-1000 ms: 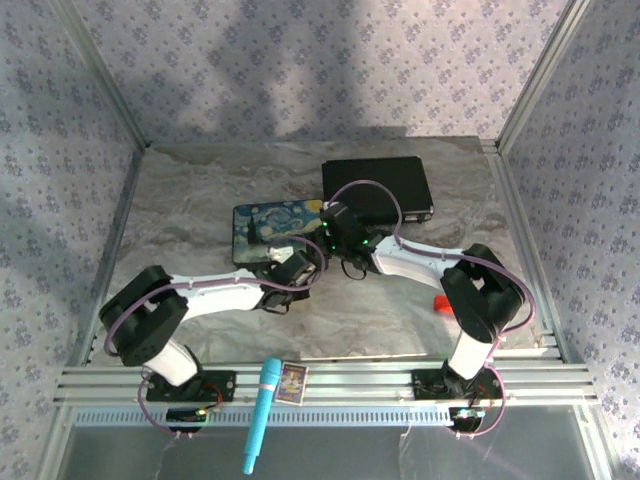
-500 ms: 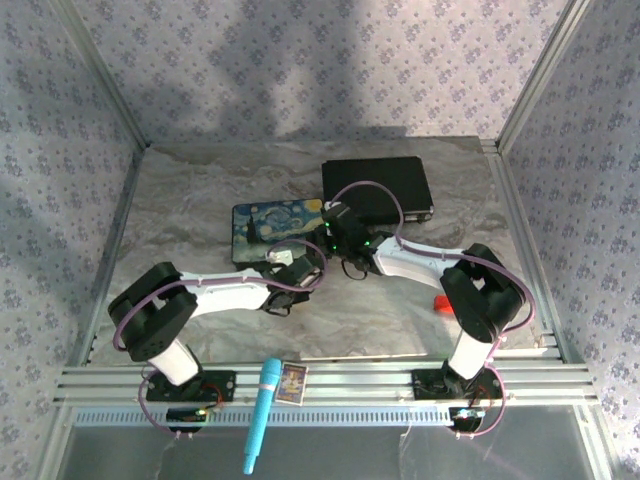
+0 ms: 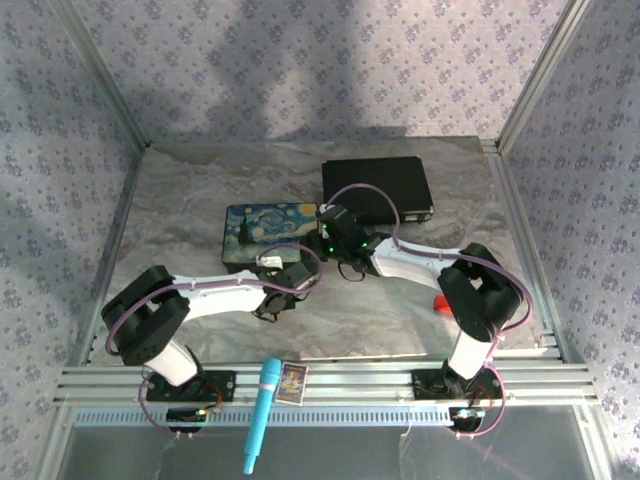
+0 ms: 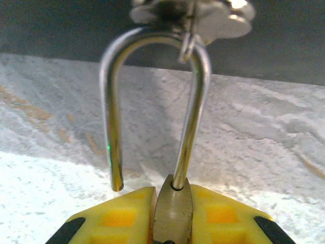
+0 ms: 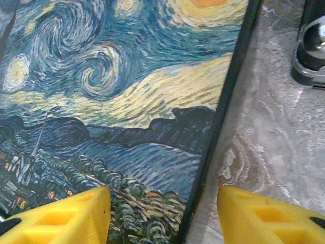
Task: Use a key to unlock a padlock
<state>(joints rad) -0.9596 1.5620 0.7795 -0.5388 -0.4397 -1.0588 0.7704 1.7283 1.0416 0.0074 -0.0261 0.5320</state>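
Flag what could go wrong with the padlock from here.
The padlock is pinched edge-on in the jaws of the left gripper and could twist or slip. Its shackle, one leg free, is hooked through the clasp of the box, so a hard pull could drag it.

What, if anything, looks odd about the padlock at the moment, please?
The padlock, clamped in the left gripper, looks open: one end of its shackle hangs free beside the body, though it is hooked through the clasp.
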